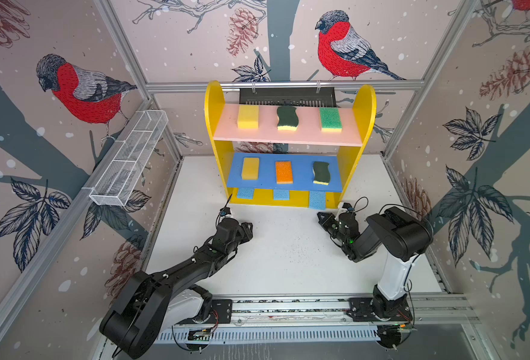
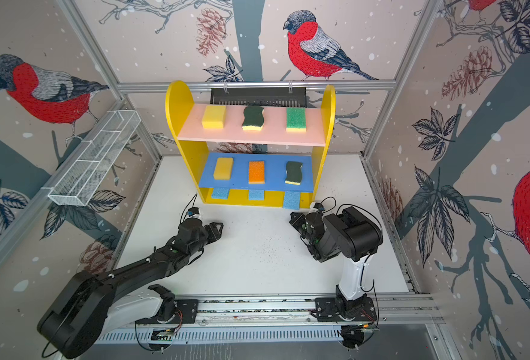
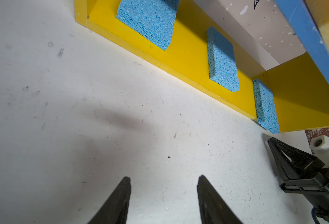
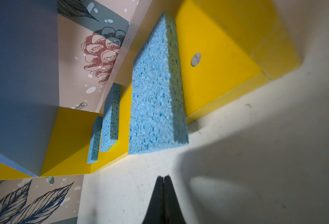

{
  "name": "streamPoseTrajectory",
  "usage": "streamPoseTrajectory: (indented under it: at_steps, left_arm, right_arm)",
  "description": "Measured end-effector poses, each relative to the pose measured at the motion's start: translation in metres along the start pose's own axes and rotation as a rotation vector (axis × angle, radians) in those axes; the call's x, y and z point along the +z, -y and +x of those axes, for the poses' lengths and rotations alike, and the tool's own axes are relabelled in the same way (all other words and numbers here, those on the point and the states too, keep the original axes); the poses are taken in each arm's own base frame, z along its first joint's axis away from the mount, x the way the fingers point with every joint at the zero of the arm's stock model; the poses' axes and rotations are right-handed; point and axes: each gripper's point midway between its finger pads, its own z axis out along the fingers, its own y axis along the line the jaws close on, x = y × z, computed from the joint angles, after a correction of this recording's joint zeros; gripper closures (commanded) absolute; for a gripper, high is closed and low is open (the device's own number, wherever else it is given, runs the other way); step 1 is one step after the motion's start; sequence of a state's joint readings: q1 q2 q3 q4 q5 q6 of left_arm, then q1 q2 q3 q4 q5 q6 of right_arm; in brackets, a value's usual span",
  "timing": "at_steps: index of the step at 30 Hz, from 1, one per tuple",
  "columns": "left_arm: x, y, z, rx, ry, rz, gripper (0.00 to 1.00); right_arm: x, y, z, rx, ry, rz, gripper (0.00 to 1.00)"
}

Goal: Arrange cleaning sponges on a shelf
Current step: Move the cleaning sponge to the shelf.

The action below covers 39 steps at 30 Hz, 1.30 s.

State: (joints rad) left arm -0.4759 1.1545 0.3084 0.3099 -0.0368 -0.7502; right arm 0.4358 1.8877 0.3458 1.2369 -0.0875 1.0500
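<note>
Bullfinch-and-pinecone wallpaper (image 1: 82,90) lined the enclosure around a white tabletop (image 1: 288,268), and at the back of it stood the shelf (image 1: 214,124) with its yellow round-topped sides. On the pink upper board (image 1: 304,137) lay, from left to right and well apart, a yellow block sponge (image 1: 248,117), a wavy dark-green-on-yellow sponge (image 1: 287,117) and a bright-green-topped sponge (image 1: 330,119). The blue middle board (image 1: 266,177) carried a second yellow block (image 1: 250,168), an orange-topped sponge (image 1: 284,172) and a second wavy sponge (image 1: 321,173). On the yellow bottom board (image 1: 298,199) sat the left light-blue sponge (image 1: 245,193), the middle light-blue sponge (image 1: 281,194) and the right light-blue sponge (image 1: 317,199), whose front end overhung the board's edge. A white wire-mesh basket (image 1: 129,162) hung on the left wall rail, and a black slotted tray (image 1: 287,97) hung behind the shelf. The left end effector (image 3: 164,177) hovered over bare tabletop in front of the shelf, its jaws partly apart with nothing between them. The right end effector (image 4: 164,176) was near the shelf's right front corner, its fingers pressed together and empty.
</note>
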Motion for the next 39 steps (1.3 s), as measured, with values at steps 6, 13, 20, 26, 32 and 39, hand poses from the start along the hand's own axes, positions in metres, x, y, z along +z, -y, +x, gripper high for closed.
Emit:
streamPoseTrajectory:
  at_steps: [6, 13, 20, 26, 32, 39]
  left_arm:
    - [0.002, 0.0, 0.0, 0.0, -0.003, -0.002, 0.44]
    - [0.004, 0.004, -0.004, 0.0, 0.004, 0.004, 0.44]
    - [0.003, 0.005, -0.009, 0.0, 0.023, 0.0, 0.44]
    - [0.003, 0.005, -0.01, 0.0, 0.025, -0.001, 0.44]
    - [0.002, 0.004, -0.009, -0.001, 0.025, -0.001, 0.44]
    - [0.004, 0.001, -0.005, -0.001, 0.016, -0.009, 0.44]
  right_arm:
    - [0.002, -0.002, -0.005, 0.025, 0.021, -0.026, 1.0]
    - [0.004, -0.003, -0.008, 0.05, 0.03, -0.044, 1.0]
    - [0.009, -0.004, -0.009, 0.051, 0.022, -0.032, 1.0]
    - [0.014, -0.004, -0.01, 0.052, 0.019, -0.023, 1.0]
    - [0.017, -0.005, -0.011, 0.06, 0.028, -0.033, 1.0]
    - [0.02, -0.005, -0.014, 0.079, 0.041, -0.038, 1.0]
